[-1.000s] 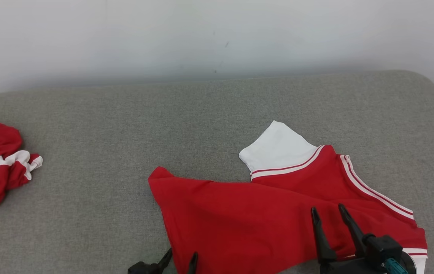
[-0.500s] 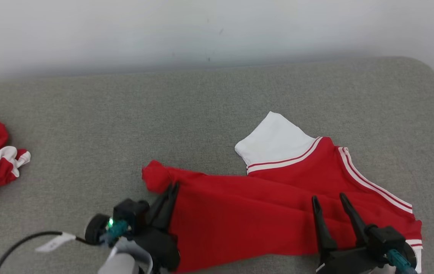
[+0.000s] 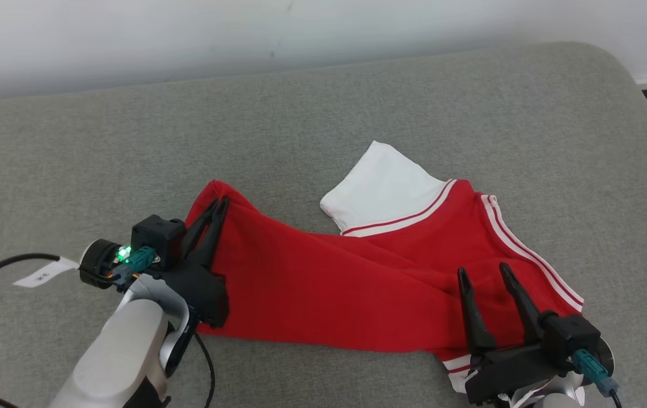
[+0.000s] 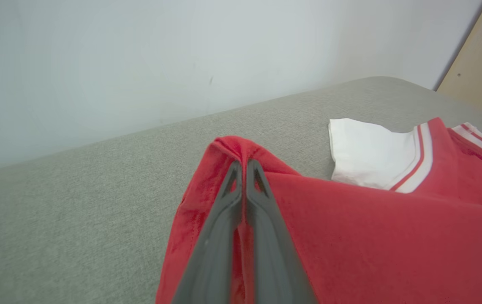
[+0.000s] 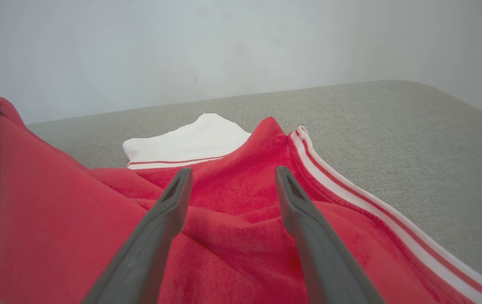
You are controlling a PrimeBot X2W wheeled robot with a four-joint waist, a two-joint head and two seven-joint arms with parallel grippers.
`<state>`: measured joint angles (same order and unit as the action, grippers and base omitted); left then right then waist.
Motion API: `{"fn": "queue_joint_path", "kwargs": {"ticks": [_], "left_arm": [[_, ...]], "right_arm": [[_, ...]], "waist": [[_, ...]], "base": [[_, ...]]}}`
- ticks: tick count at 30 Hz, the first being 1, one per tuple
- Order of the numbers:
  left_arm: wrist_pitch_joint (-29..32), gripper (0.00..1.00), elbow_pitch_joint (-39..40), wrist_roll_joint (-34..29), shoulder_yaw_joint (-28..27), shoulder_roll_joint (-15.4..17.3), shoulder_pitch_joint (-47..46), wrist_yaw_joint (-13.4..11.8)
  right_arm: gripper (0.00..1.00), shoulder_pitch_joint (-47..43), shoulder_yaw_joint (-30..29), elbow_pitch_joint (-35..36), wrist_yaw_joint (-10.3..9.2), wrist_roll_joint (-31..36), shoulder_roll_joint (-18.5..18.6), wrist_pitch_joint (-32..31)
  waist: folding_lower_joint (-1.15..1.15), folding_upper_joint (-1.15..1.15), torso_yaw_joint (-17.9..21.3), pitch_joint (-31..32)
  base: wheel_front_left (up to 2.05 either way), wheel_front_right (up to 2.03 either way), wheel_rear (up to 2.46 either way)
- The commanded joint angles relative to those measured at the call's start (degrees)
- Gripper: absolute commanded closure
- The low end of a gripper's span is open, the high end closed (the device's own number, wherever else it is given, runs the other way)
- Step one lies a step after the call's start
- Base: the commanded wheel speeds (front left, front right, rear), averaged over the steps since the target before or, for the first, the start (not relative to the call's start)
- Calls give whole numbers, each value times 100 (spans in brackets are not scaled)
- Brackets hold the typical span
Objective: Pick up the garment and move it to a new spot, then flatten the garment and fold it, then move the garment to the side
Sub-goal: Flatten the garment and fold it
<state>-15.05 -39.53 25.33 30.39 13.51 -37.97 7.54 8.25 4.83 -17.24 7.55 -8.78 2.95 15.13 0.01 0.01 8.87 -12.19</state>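
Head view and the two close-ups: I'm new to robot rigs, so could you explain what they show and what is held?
A two-armed robot works at a grey padded surface. The wide picture comes from its head; each close-up looks along one wrist's dark fingers. A red garment with a white sleeve lies spread there. The left gripper is shut, pinching the garment's far left corner. The right gripper is open over the cloth, holding nothing.
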Motion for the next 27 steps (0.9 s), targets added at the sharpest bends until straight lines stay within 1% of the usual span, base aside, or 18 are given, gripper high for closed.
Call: {"fn": "queue_joint_path", "kwargs": {"ticks": [1, 2, 3, 4, 5, 9, 12, 18, 20, 21, 24, 27], "left_arm": [[-18, 100, -141, 131, 14, 44, -99, -13], [-19, 100, -225, 117, 41, 61, -129, -14], [-18, 96, -274, 146, 36, 65, -160, -14], [-18, 58, -314, 164, 22, 73, -165, -14], [-19, 0, -323, 162, 3, 86, -146, -14], [-18, 0, -167, 57, -217, 85, 199, -13], [-18, 0, 194, -39, -569, 65, 564, -13], [-18, 0, 1095, -388, -1018, 25, 1848, -13], [-18, 0, 1354, -463, -1158, 48, 2239, -13], [-18, 0, 1572, -537, -1265, 59, 2587, -13], [-18, 0, 1829, -594, -1352, 57, 2943, -13], [-18, 0, 1945, -639, -1393, 10, 3113, -13]], "right_arm": [[0, 53, 0, -10, -13, -27, -8, 1], [0, 62, -1, -23, -13, -28, -10, 1], [0, 62, -1, -36, -13, -29, -10, 1], [0, 48, -9, -32, -13, -22, -10, 1], [0, 28, -23, -26, -13, -17, -9, 1], [0, -145, -108, 5, -13, -12, -11, 1], [0, -264, -186, 40, -13, -10, -9, 1], [0, -692, -541, 188, -13, 87, 123, 0], [0, -892, -696, 297, -13, 127, 195, 1], [0, -1117, -832, 406, -13, 150, 261, 1], [0, -1460, -995, 567, -13, 186, 309, 1], [0, -1687, -1045, 608, -13, 188, 327, 1]], "waist": [[-1, -1, 127, -95], [-1, -1, 145, -94], [-1, -1, 160, -87], [-1, -1, 171, -79], [-1, -1, 176, -63], [-1, -1, 115, 82], [-1, -1, 41, 229], [-1, -1, -37, 526], [-1, -1, -51, 573], [-1, -1, -66, 599], [-1, -1, -71, 591], [-1, -1, -66, 569]], "base": [[0, 0, 0], [0, 0, 0], [0, 0, 0], [0, 0, 0], [0, 0, 0], [0, 0, 0], [0, 0, 0], [0, 0, 0], [0, 0, 0], [0, 0, 0], [0, 0, 0], [0, 0, 0]]}}
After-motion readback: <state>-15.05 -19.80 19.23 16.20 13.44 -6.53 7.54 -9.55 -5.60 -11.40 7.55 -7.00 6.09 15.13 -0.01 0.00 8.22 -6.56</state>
